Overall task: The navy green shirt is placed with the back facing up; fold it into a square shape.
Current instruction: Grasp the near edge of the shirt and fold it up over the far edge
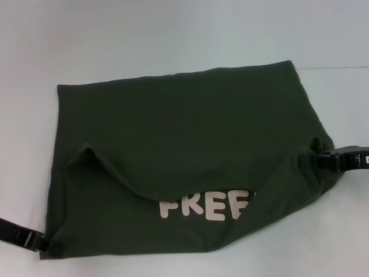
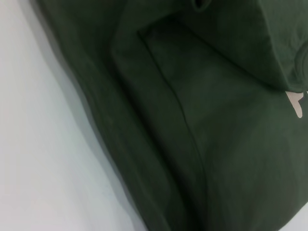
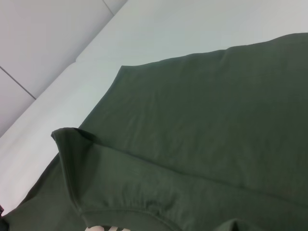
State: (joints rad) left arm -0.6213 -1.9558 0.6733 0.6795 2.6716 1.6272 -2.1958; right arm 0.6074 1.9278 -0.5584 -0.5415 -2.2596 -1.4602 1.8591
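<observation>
The navy green shirt lies spread across the white table, with an upper layer folded over the lower one. Pale letters reading "FREE" show on the lower layer near the front. The fold's edge runs from a raised peak on the left to the right side. There the cloth puckers where my right gripper is shut on the shirt's edge. My left gripper sits at the shirt's front left corner, touching its edge. Olive cloth fills most of the left wrist view, and the right wrist view shows the folded layer.
The white table extends beyond the shirt at the back and on the left. A seam between table panels shows in the right wrist view.
</observation>
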